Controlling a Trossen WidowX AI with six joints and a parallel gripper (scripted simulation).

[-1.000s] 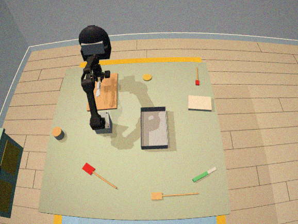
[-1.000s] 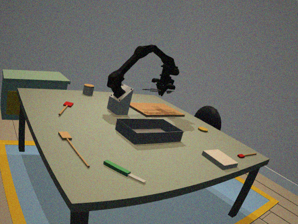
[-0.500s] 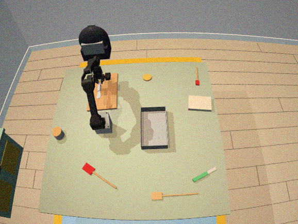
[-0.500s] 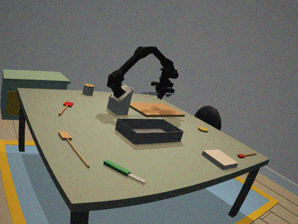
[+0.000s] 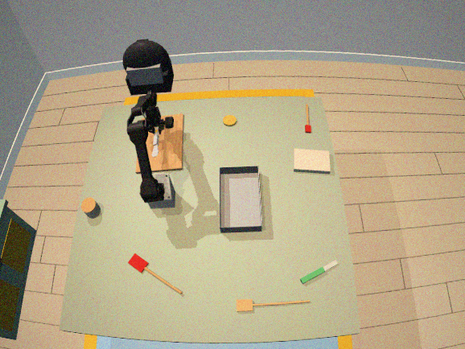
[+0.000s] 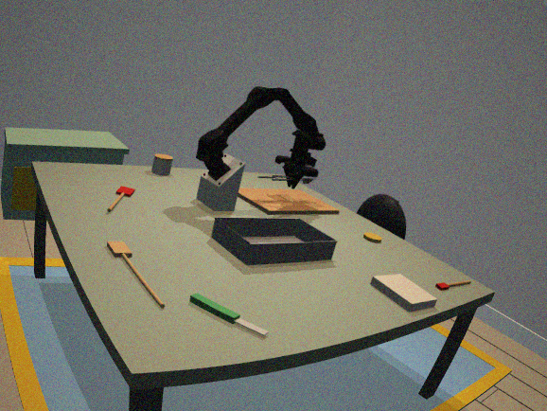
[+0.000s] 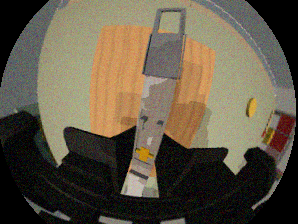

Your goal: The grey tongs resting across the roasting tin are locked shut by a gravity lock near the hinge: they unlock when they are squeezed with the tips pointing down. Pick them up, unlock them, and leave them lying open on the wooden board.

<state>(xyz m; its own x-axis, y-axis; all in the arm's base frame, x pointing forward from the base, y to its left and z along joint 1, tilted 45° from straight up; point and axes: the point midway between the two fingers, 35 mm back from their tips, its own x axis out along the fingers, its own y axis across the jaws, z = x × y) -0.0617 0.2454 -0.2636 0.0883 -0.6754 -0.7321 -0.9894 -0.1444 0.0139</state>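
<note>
Over the wooden board [image 6: 286,200] the gripper [image 6: 294,179] clamps the grey tongs [image 7: 154,112] — only the wrist view shows their length.

Hidden in the top view: most of the grey tongs [image 5: 155,145], covered by the arm, only a pale sliver showing over the wooden board [image 5: 170,154]. Too small in the exterior view to tell whether the tongs [image 6: 273,177] stand apart or together at the tips. In the wrist view, clear of the dark end effector [image 7: 141,183]: the hinge end of the tongs [image 7: 160,83]. Cut by the left edge of the top view: a dark cabinet [image 5: 12,257].
</note>
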